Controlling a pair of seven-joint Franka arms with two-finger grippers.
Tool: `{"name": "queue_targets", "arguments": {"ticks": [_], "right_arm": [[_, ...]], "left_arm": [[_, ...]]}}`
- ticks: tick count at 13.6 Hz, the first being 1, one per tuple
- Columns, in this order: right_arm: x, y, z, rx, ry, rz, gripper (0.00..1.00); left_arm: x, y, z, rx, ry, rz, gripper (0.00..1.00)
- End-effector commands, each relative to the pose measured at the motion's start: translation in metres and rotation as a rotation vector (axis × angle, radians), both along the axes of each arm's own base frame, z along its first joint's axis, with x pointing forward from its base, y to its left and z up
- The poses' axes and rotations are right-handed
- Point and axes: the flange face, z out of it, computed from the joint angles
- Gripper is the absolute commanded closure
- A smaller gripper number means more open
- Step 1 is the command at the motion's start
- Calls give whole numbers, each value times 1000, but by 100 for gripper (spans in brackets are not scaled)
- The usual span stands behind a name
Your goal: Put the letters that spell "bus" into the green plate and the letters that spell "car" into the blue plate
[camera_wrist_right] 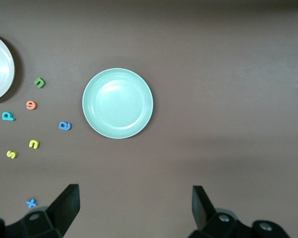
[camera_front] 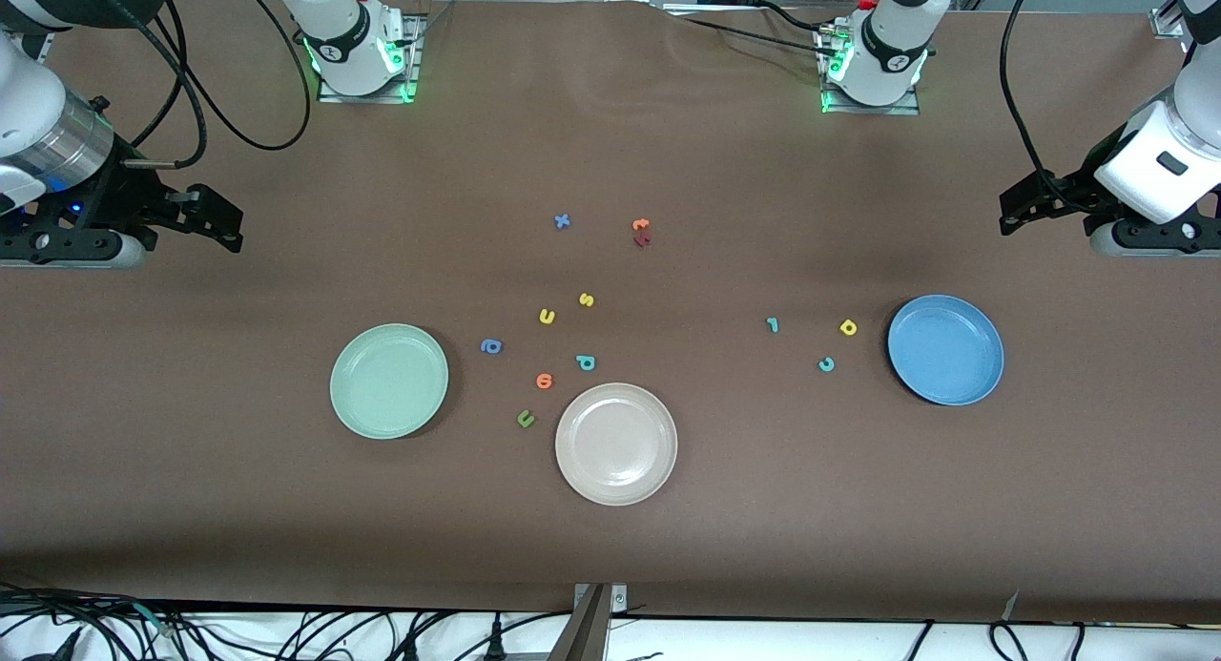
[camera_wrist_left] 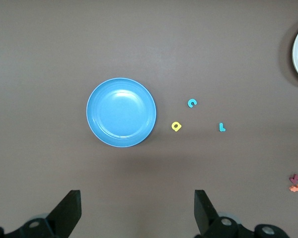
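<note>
The "c" (camera_front: 826, 363), "a" (camera_front: 848, 328) and "r" (camera_front: 773, 325) lie beside one plate (camera_front: 987, 356).

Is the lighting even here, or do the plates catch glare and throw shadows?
Front view: soft dark bands cross the table, and each plate casts a thin shadow. Left wrist view: the blue plate shows a faint sheen. Right wrist view: the green plate has a pale highlight at its middle.

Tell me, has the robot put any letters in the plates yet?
Not yet. The green plate and blue plate hold nothing. Nothing is in hand: the left end effector and right end effector are open, waiting at their ends of the table. Still to move: teal b, yellow u, yellow s, teal c, yellow a, teal r.
</note>
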Motion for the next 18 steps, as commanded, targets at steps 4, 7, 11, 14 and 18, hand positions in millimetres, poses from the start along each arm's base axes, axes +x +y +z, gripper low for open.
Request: {"name": "queue_targets", "arguments": {"ticks": [4,7,11,14,18], "right_arm": [[0,-7,3,-11,-5,64,0],[0,-3,6,-4,-11,57,0],[0,-2,6,-11,-12,59,0],[0,-3,4,-6,-7,57,0],[-1,-4,0,-16,11,56,0]], "left_arm": [[-1,-2,8,18,-4,6,0],[-1,-2,8,18,-4,6,0],[-1,-2,8,18,-5,6,0],[-1,-2,8,18,-5,6,0],[-1,-2,9,18,-5,6,0]]}}
